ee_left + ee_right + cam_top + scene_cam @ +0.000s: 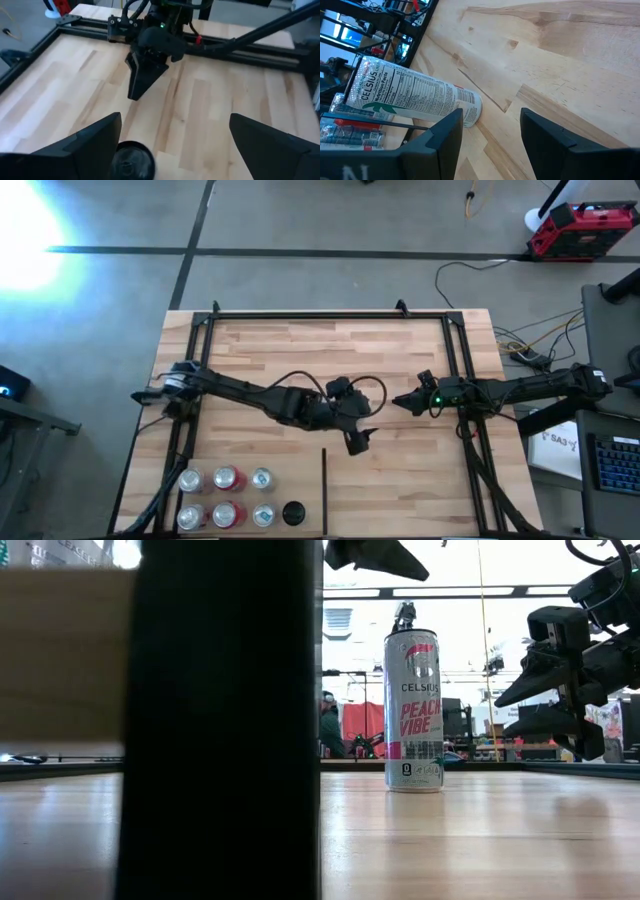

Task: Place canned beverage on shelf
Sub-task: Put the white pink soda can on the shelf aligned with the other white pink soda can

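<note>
A tall silver-and-pink Celsius can stands upright on its base on the shelf, a light wooden board framed by black rails. My left gripper hangs open above the can and clear of it. One of its fingers shows over the can in the low view, and the can's top shows low between its fingers. My right gripper waits half open at the board's right side, pointing toward the can.
Several more cans stand grouped at the board's near left corner, left of a thin black divider strip. That strip blocks the left half of the low view. Black rails edge the board. Bare wood lies toward the far side.
</note>
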`<state>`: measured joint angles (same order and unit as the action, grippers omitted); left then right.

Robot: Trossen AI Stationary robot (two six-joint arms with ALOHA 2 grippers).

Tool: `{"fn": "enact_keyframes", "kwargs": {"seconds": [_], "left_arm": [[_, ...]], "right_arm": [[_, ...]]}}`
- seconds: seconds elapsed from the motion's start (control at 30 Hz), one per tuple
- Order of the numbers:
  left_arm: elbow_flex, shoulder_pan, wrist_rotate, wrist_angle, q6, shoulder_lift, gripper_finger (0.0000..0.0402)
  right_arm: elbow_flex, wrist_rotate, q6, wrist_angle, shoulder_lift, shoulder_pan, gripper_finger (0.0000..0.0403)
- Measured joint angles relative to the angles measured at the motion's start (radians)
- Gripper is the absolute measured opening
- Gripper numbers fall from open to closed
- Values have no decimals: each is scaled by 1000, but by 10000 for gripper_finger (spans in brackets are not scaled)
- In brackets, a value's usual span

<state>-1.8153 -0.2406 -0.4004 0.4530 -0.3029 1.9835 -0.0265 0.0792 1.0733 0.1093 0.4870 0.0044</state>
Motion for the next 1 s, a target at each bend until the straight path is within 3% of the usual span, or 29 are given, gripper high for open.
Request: {"fn": "enact_keyframes", "kwargs": {"seconds": [0.2,0.33,0.5,0.73,1.0], "left_arm": [[81,17,0,-25,-34,-10,354],[204,27,-1,-192,-1,-63,354],[453,33,-1,-541,78,-164,354],[795,28,-1,-1214,178,-190,354],[797,36,31,-1126,173,-186,354]], "right_arm": [[0,0,0,0,0,0,183],[0,0,0,0,0,0,183],[0,0,0,0,0,0,183],[0,0,0,0,0,0,183],[0,0,0,0,0,0,183]]}}
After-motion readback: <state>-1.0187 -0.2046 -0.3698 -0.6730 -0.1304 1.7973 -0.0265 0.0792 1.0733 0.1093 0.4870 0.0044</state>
